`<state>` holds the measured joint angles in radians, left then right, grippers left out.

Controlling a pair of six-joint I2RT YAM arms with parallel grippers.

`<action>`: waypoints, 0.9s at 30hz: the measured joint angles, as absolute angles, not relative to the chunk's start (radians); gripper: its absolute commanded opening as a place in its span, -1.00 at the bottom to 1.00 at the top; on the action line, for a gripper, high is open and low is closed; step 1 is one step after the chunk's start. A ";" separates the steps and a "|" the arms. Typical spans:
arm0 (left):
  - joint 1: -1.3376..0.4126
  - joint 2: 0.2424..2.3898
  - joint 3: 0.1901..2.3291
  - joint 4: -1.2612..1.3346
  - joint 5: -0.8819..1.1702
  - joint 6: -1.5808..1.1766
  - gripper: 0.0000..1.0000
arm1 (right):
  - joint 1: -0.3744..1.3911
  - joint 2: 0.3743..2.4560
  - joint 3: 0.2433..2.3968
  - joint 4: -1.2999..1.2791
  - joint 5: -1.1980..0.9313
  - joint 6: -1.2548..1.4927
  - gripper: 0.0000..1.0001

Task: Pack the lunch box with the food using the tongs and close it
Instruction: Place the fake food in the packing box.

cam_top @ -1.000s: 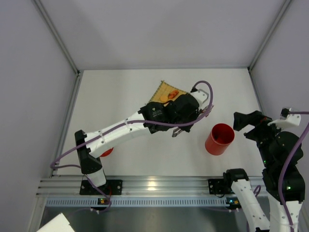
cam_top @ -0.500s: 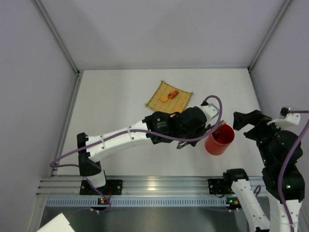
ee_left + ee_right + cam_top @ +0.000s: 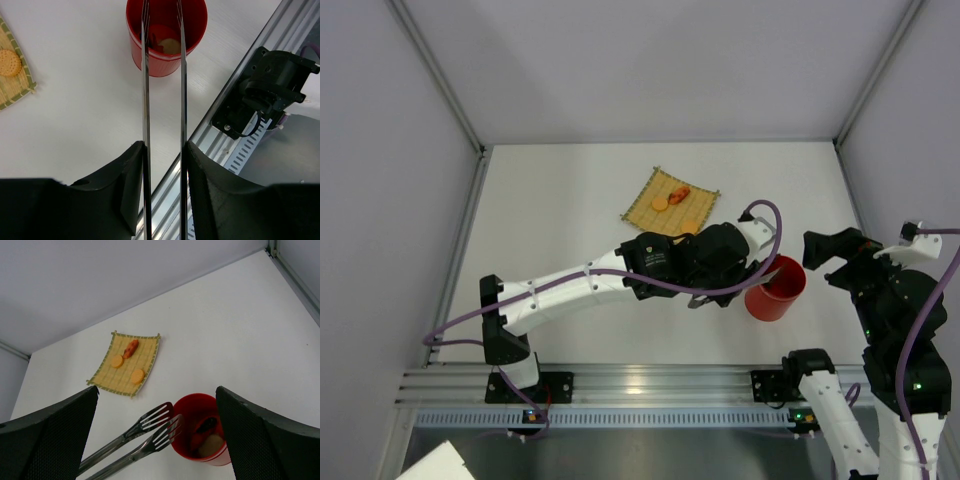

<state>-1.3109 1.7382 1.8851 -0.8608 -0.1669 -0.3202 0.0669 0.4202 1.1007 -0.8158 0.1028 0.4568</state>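
One overhead view, two wrist views.
The top camera looks down on the whole table (image 3: 560, 220) from above its near edge. The left wrist view looks closely along the tongs (image 3: 145, 100) to the lunch box (image 3: 161, 64); the right wrist view faces the far wall (image 3: 100, 280) from farther back. All share lunch box and mat (image 3: 120, 381).

A white desk (image 3: 550, 200) is shown; a yellow mat (image 3: 645, 208) is laid toward the back, a red lunch box (image 3: 775, 295) stood nearer, rightward
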 measured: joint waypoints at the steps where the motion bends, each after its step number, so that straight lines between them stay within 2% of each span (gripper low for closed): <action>1: -1.311 1.738 1.885 -0.860 -0.164 -0.320 -0.12 | 0.067 0.420 1.101 -0.816 0.103 0.457 0.99; 15: -1.311 1.739 1.885 -0.859 -0.141 -0.319 0.04 | 0.067 0.420 1.100 -0.816 0.103 0.457 0.99; 23: -1.311 1.739 1.885 -0.856 -0.136 -0.319 0.03 | 0.067 0.420 1.100 -0.816 0.103 0.456 0.99; 27: -1.312 1.737 1.885 -0.852 -0.199 -0.324 0.05 | 0.067 0.420 1.100 -0.816 0.103 0.456 0.99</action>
